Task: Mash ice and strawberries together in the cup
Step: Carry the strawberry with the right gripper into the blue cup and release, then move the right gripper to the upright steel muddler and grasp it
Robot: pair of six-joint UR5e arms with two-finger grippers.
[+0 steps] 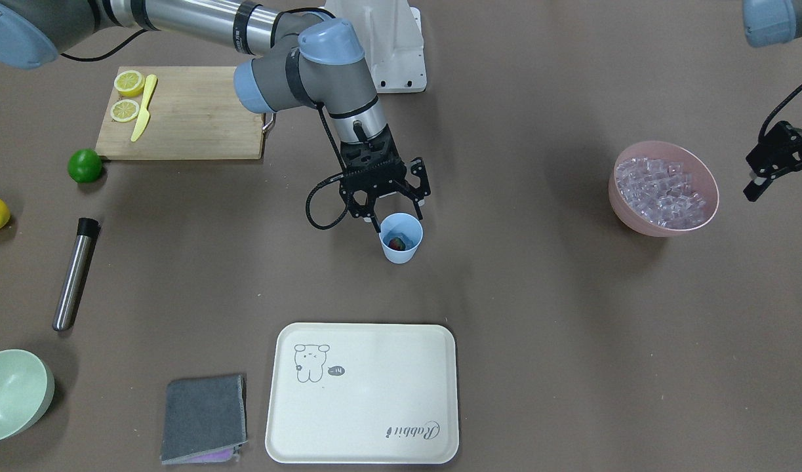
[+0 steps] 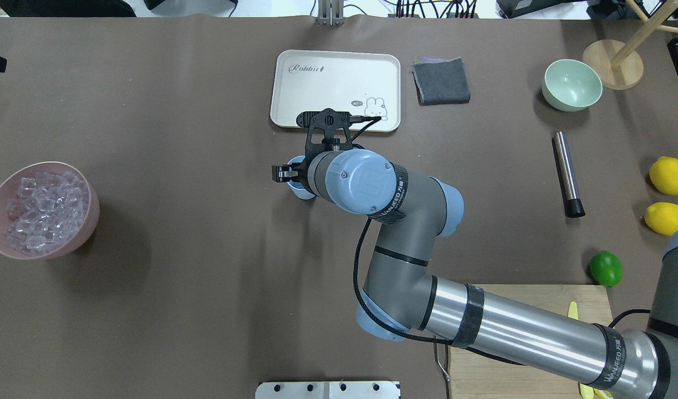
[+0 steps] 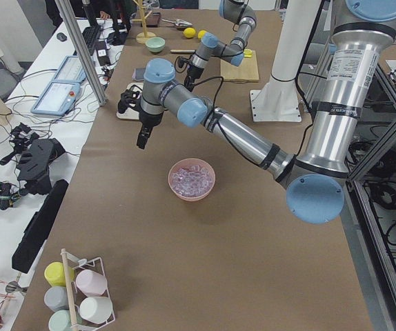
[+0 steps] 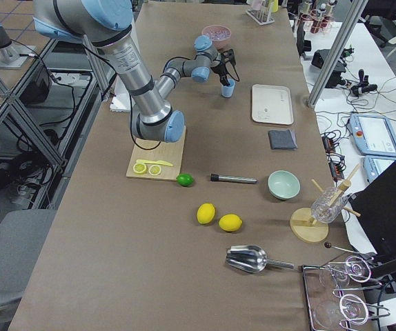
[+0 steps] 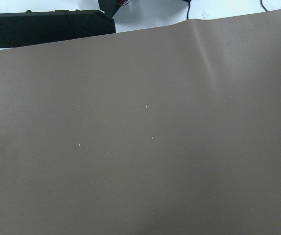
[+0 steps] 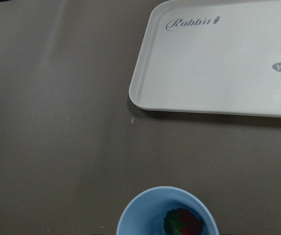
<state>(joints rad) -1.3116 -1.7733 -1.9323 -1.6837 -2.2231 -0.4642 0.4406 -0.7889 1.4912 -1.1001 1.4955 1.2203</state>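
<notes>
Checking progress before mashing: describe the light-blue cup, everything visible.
The cup is small, light-blue, tapered and handleless, apparently plastic. It stands upright on the brown table, apart from the cream tray. Inside lies one red strawberry with a green cap. The right gripper hovers open at its rim; contact cannot be judged.

Materials on view
The table (image 1: 538, 314) is covered in matt brown paper; the cup (image 1: 398, 253) is made of smooth plastic (faintly glossy), the rod (image 1: 73, 282) of brushed metal.
</notes>
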